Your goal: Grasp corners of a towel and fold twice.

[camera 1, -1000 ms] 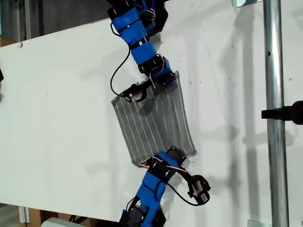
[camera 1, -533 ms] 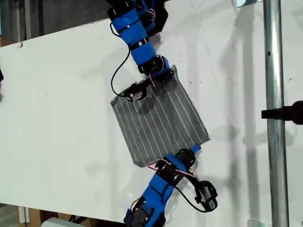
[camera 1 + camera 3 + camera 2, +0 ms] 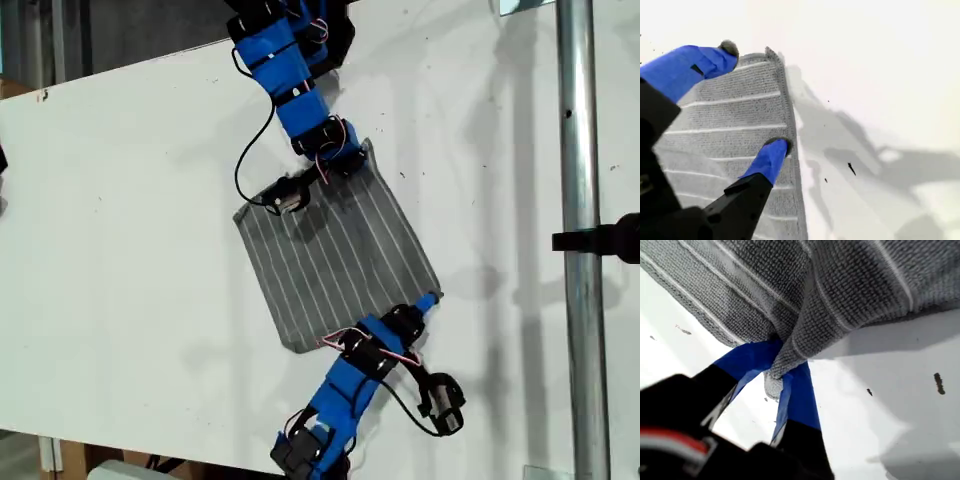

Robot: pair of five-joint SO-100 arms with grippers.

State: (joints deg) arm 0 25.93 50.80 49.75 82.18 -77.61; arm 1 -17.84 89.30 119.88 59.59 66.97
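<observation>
Exterior view: the grey soft towel with thin white stripes lies spread flat mid-table, skewed. My first gripper has its blue-taped jaws pinched shut on a bunched towel corner, the one nearest the exterior view's top. My second gripper stands spread over the opposite hemmed edge, one fingertip pressing on the cloth, nothing clamped. That arm hides part of the towel's lower edge. White table, lightly speckled; a metal pole at the exterior view's right.

Grey white-striped towel spread flat on table, one corner bunched.
</observation>
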